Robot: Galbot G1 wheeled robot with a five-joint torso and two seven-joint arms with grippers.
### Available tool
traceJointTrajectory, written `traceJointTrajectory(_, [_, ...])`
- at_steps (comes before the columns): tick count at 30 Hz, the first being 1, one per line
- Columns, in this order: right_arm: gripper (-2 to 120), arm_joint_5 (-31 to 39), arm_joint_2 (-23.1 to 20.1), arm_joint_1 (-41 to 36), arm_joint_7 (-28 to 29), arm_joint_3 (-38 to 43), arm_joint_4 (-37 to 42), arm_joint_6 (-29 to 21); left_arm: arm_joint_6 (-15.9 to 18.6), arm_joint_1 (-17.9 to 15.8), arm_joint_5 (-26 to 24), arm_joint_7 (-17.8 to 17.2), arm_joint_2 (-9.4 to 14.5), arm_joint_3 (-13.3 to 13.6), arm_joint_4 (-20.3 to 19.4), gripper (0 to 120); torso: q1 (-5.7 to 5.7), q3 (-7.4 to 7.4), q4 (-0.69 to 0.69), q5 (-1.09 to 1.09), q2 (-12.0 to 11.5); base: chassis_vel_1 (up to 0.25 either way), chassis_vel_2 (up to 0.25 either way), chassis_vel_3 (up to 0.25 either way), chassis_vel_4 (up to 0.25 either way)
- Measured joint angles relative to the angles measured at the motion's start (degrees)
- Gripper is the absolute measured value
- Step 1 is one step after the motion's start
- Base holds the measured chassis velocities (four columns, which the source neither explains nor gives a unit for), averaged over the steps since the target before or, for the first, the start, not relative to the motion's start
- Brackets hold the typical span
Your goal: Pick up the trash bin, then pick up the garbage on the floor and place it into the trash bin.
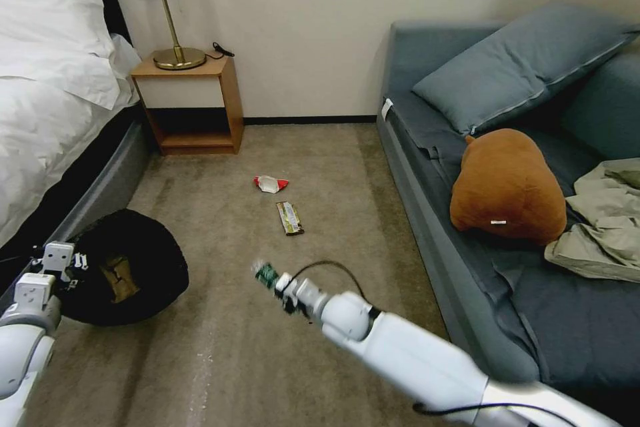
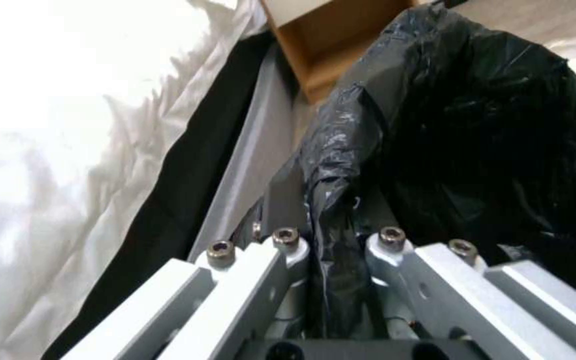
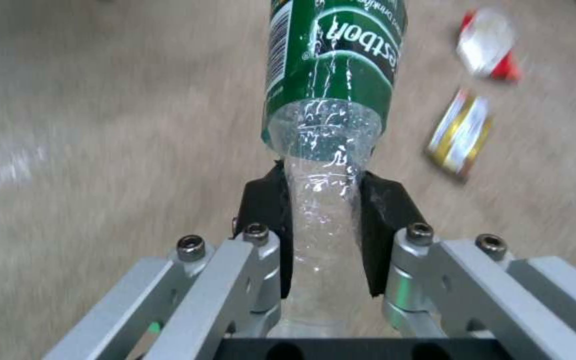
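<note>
1. Carpeted floor [image 1: 227, 347] runs between a bed [image 1: 47, 120] and a sofa [image 1: 507, 293].
2. Left claw [image 2: 331, 260] pinches the black-lined rim of the trash bin [image 1: 127, 267] beside the bed.
3. Right claw [image 3: 321, 235] pinches a clear bottle [image 3: 331, 75] above the carpet.
4. Red-and-white wrapper [image 1: 270, 183] and yellow-and-white wrapper [image 1: 289, 218] lie on the floor, near each other.

Trash bin [image 1: 127, 267] left, two wrappers [image 1: 289, 217] ahead, sofa [image 1: 427, 213] right.
</note>
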Motion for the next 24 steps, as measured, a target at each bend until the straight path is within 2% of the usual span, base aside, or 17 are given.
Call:
traceJointTrajectory(5, [16,5.97,-1.76,5.20,1.24,-1.83,6.11,-0.53,0.52,-0.62,1.28,-0.12,-1.38,1.13,-2.22,5,0.00,0.00,0.00,0.00,0.00,0.000,0.000,0.000,0.000])
traceJointTrajectory(12, [16,10.16,-0.21,11.03,2.79,-3.99,9.05,-0.23,1.23,-1.10,2.80,-0.14,-2.76,2.40,-4.30,5,0.00,0.00,0.00,-0.01,0.00,0.000,0.000,0.000,0.000])
traceJointTrajectory(15, [16,13.00,3.01,15.82,3.61,-6.20,8.30,1.56,1.59,-1.36,3.66,-0.21,-3.79,3.12,-5.30,5,0.00,0.00,0.02,-0.02,0.00,0.000,0.000,0.000,0.000])
traceJointTrajectory(22, [16,14.87,6.67,18.15,4.36,-8.38,5.29,3.07,1.65,-1.55,3.94,-0.37,-4.71,3.45,-5.80,5,0.00,0.00,0.01,-0.02,0.00,0.000,0.000,0.000,0.000])
traceJointTrajectory(24, [16,15.50,9.69,18.64,4.87,-9.90,1.91,4.44,1.64,-1.69,3.95,-0.68,-5.36,3.53,-5.91,5,0.00,0.00,0.02,-0.02,0.00,0.000,0.000,0.000,0.000])
